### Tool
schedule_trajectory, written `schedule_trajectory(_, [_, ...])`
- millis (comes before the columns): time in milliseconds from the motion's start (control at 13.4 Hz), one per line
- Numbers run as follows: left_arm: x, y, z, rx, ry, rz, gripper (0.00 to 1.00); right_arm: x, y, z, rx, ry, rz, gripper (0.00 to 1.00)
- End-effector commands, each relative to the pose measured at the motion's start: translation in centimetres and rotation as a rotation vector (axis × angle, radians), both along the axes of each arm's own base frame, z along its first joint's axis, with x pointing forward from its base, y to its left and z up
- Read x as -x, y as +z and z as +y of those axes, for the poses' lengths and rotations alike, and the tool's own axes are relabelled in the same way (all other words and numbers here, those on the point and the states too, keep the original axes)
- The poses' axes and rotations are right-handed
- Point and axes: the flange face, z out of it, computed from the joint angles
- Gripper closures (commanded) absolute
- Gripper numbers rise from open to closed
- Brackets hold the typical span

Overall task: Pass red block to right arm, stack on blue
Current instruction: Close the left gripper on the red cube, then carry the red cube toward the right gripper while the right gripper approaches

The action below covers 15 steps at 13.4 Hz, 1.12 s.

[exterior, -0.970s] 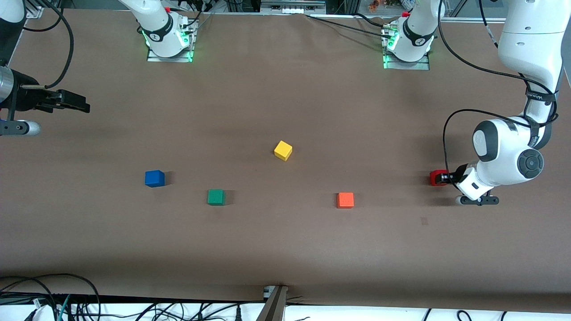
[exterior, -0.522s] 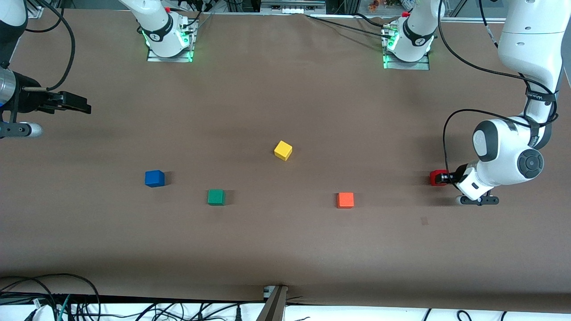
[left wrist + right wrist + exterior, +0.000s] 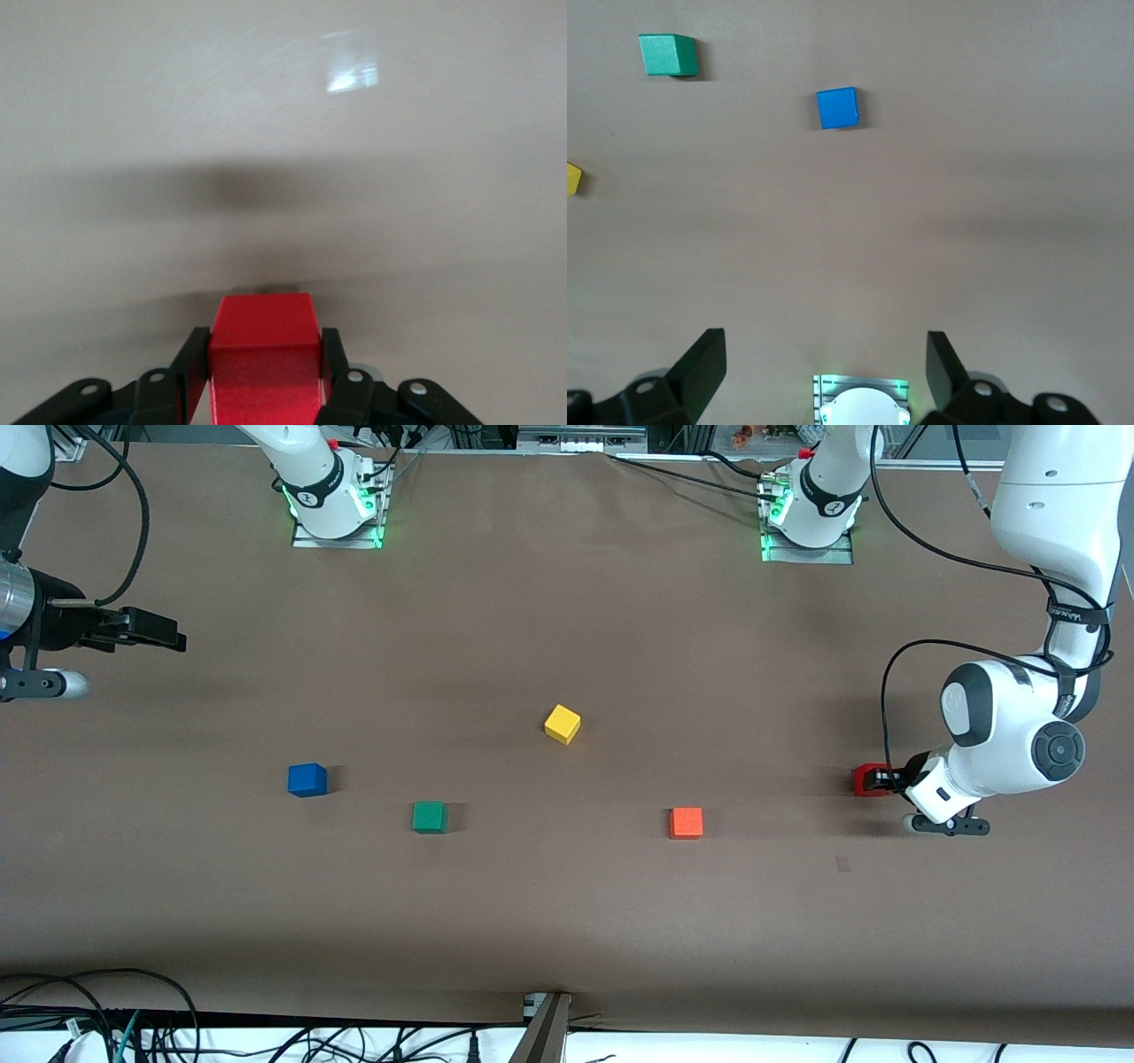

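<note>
The red block (image 3: 866, 779) is clamped between the black fingers of my left gripper (image 3: 879, 780), low at the left arm's end of the table. In the left wrist view the red block (image 3: 264, 354) fills the gap of the left gripper (image 3: 264, 341), both pads pressed on its sides. The blue block (image 3: 306, 779) rests on the table toward the right arm's end; it also shows in the right wrist view (image 3: 837, 107). My right gripper (image 3: 173, 638) hangs open over the right arm's end of the table, and in its own view the right gripper (image 3: 824, 341) holds nothing.
A green cube (image 3: 429, 816) lies beside the blue block, toward the table's middle. A yellow cube (image 3: 562, 724) sits mid-table, and an orange cube (image 3: 686, 822) lies between the green cube and the red block. The two arm bases (image 3: 335, 509) stand along the table's edge.
My right gripper has drifted slightly toward the middle of the table. The left gripper and the red block have barely moved.
</note>
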Motion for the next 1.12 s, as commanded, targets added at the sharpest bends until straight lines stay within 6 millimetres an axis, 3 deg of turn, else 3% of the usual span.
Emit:
schedule_trajectory(0, [-0.1, 4.6, -1.6, 0.051, -0.149, -0.043, 1.0, -0.2, 0.3, -0.3, -0.022, 0.003, 0.002, 0.0])
schedule_trajectory(149, [-0.3, 7.8, -3.8, 0.071, -0.257, -0.097, 1.0, -0.3, 0.3, -0.1, -0.032, 0.004, -0.003, 0.0])
schedule_trajectory(373, [-1.1, 9.9, -7.1, 0.22, -0.385, -0.187, 1.0, -0.3, 0.3, 0.4, -0.07, 0.002, -0.002, 0.0])
schedule_trajectory(746, [-1.9, 11.0, -9.2, 0.495, -0.621, -0.389, 1.0, -1.4, -1.9, 1.6, -0.212, -0.025, 0.038, 0.0])
schedule_trajectory(896, [-3.0, 10.6, -10.9, 0.625, -0.727, -0.537, 1.0, -2.7, -4.7, 1.2, -0.348, -0.074, 0.084, 0.0])
schedule_trajectory(1045, [-4.3, 9.0, -14.2, 0.762, -0.775, -0.678, 1.0, -4.0, -7.4, 2.3, -0.492, -0.102, 0.128, 0.0])
